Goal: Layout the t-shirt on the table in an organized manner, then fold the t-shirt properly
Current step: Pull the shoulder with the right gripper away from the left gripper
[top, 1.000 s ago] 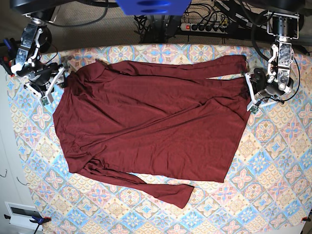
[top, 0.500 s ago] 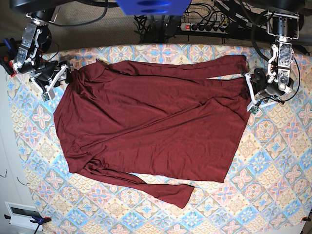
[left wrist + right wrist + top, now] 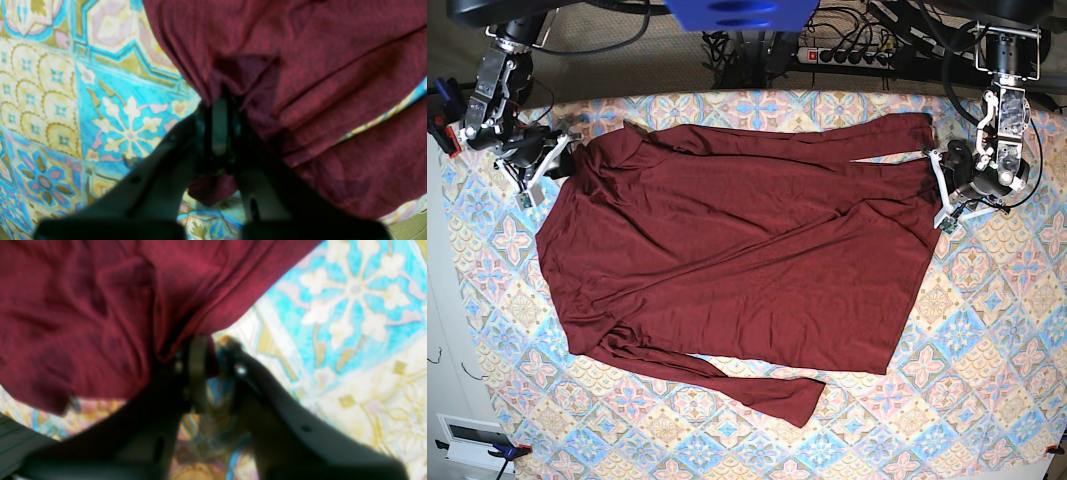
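Observation:
The dark maroon t-shirt (image 3: 737, 250) lies spread over the patterned table (image 3: 987, 330), one long sleeve along the far edge and the other trailing toward the front. My left gripper (image 3: 936, 186) at the base view's right is shut on the shirt's edge; in the left wrist view its fingers (image 3: 218, 126) pinch a bunched fold of the t-shirt (image 3: 300, 66). My right gripper (image 3: 562, 160) sits at the shirt's far-left corner. In the right wrist view the right gripper (image 3: 213, 351) has its jaws drawn close with the t-shirt (image 3: 83, 306) edge caught between them.
A power strip (image 3: 847, 55) and cables lie beyond the table's far edge, beside a blue housing (image 3: 737, 12). A white box (image 3: 467, 435) sits off the table's front-left corner. Patterned cloth shows bare around the shirt on the right and front.
My right gripper moved toward the far side and in to the shirt's far-left corner, then drew its jaws together on the fabric. The left gripper stayed shut in place.

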### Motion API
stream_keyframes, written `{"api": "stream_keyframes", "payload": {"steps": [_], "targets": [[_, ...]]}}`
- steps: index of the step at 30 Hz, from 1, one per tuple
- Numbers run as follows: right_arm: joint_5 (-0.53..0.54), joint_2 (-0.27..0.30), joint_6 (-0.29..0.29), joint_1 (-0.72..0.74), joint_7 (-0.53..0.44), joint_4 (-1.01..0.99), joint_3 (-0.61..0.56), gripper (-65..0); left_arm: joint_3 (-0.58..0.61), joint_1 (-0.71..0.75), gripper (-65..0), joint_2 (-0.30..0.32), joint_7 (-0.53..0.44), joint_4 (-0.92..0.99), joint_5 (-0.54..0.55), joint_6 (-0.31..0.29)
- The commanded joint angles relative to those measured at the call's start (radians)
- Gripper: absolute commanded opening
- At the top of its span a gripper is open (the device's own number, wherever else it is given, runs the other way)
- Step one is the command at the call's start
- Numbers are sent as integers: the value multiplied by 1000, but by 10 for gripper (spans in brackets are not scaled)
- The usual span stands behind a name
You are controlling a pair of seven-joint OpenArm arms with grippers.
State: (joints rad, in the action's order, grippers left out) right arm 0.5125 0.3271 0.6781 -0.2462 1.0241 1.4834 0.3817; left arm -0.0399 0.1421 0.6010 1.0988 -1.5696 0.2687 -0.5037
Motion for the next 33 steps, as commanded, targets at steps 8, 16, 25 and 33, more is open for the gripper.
{"api": "stream_keyframes", "payload": {"steps": [8,16,25,33], "targets": [[-16,13,2,25,29,-77,155,-616,-12,-12,-650,23,-10,-13,5,3],[-18,116,2,28,29,-143,201,-622,-5,-11,-650,23,-10,-13,5,1],[74,120,20,-41,98,3,259,-485,-5,-9,-650,20,-10,-13,7,1],[177,73,20,-87,187,211,262,-313,-5,-11,-650,17,-10,-13,7,1]]}}
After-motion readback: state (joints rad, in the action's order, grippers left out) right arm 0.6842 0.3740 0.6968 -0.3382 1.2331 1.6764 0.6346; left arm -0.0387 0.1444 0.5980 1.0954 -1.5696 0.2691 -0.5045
